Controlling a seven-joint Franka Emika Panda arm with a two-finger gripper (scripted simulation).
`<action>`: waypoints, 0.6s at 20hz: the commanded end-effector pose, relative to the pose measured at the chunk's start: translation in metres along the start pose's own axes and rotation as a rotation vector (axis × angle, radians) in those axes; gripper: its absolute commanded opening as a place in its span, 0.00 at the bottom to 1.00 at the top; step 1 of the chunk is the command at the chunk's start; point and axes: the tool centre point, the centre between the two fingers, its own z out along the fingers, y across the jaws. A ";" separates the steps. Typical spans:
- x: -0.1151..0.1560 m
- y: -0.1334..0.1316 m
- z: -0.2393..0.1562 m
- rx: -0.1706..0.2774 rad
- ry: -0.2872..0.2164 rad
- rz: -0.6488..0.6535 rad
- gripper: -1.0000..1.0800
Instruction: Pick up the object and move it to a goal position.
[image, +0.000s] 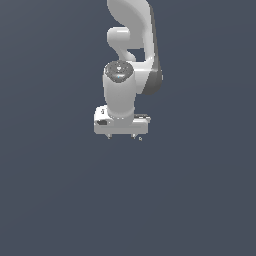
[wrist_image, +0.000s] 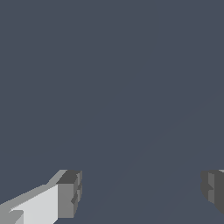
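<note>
Plain dark grey-blue background fills both views. Seen from above, the white arm (image: 131, 60) hides much of its end effector (image: 122, 135), whose fingers (wrist_image: 70, 194) stand spread wide with nothing between them. The exterior view shows the tiny object just right of the gripper's right finger.

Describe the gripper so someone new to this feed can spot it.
Start at the white arm in the exterior view's upper centre and follow it down. The gripper is the flat white block at its lowest end. Two short fingers poke down from it, set wide apart with nothing between them.
</note>
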 end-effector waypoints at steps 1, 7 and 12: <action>0.000 0.000 0.000 0.000 0.000 -0.001 0.96; -0.001 -0.001 0.002 -0.001 0.000 -0.024 0.96; -0.004 -0.005 0.008 -0.004 0.000 -0.086 0.96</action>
